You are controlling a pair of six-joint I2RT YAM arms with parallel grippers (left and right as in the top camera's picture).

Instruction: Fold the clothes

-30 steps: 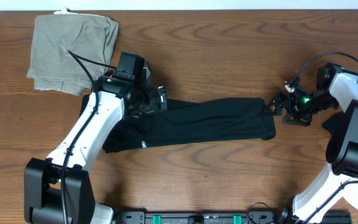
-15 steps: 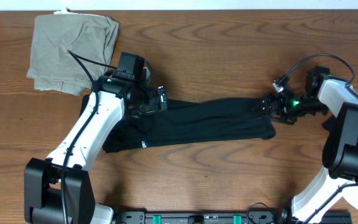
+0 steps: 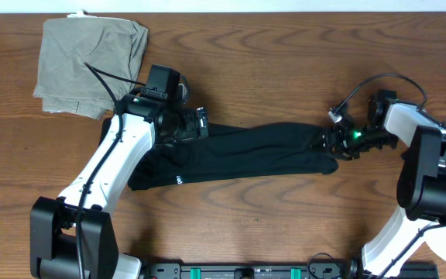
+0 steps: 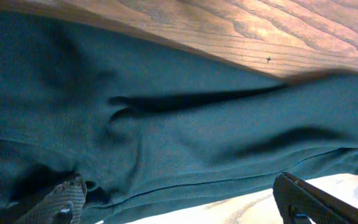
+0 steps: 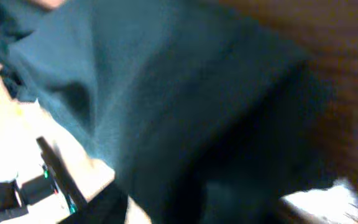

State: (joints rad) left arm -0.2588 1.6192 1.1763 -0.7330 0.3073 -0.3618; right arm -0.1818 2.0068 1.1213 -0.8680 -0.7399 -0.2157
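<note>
Far left, an olive garment (image 3: 91,66) lies folded on the bench (image 3: 285,225). The left gripper (image 3: 194,124) hangs wide open and empty over the left end of the black garment (image 3: 262,151), a long band across mid-bench. The right gripper (image 3: 333,142) meets its right end; the wrist view is too blurred to tell whether it grips. Judged early: crosswise folds not yet made.

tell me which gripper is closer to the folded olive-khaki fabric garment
Left. The left gripper hovers over the black fabric garment's end beside the khaki garment; the right gripper is at its opposite end.

Long black garment (image 3: 246,155) on wooden table (image 3: 285,62)
</note>
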